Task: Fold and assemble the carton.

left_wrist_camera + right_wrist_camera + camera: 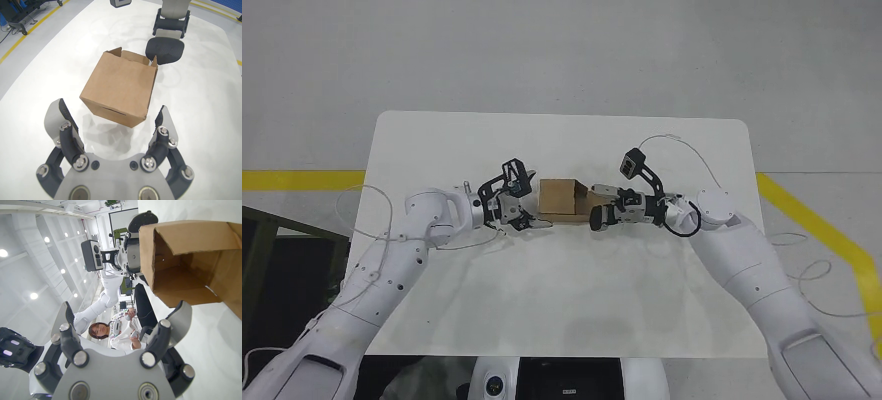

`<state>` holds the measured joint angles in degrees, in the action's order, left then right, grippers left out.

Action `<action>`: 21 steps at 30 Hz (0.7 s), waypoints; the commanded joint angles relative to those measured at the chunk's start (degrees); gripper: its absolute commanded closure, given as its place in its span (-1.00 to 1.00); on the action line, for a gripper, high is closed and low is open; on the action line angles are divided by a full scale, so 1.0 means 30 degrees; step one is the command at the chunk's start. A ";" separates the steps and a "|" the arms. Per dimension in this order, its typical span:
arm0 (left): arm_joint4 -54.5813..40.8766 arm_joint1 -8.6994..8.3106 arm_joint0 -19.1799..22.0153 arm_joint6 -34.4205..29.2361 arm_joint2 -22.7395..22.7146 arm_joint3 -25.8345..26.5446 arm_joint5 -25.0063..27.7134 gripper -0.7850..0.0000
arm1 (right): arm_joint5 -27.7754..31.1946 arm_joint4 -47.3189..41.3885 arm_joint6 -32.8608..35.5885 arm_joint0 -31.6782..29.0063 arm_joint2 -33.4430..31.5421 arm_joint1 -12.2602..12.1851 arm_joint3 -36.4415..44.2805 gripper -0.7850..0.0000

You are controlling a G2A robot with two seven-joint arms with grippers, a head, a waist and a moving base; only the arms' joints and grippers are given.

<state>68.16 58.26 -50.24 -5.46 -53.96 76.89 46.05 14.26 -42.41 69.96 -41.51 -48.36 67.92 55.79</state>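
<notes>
carton [560, 197]: brown, lying on its side mid-table, between the two grippers. Can't tell whether it sits flat on the table [542, 300] or is tipped.
closed end: has a slot in it and faces the left gripper.
open end: faces the right gripper, short flaps sticking out, inner walls visible in the right wrist view.
left gripper [111, 104]: fingers [63, 113] spread wide, holding nothing. It sits just beside the closed end, and the carton's near corner lies about level with the fingertips.
right gripper [123, 306]: fingers [182, 311] spread wide, holding nothing. It sits at the open end with one finger just beside the carton's edge; can't tell if it touches.
arms: come in from opposite sides, grippers pointing at each other across the carton.
</notes>
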 commanded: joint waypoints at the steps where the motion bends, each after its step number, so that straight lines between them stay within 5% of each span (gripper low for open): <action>1: -0.0018 0.0098 0.0177 0.0033 0.0170 -0.0098 -0.0075 -1.00 | 0.0189 -0.0114 -0.0040 -0.0004 0.0008 0.0087 -0.0114 -1.00; 21: -0.0334 0.1104 0.1730 0.0991 0.1650 -0.2466 0.0344 -1.00 | 0.1184 -0.0903 0.0712 0.2034 0.1026 0.1688 -0.3355 -1.00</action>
<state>67.06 61.53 -45.06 -2.59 -49.04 69.50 46.91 17.68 -45.25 72.06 -35.82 -45.47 72.75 46.19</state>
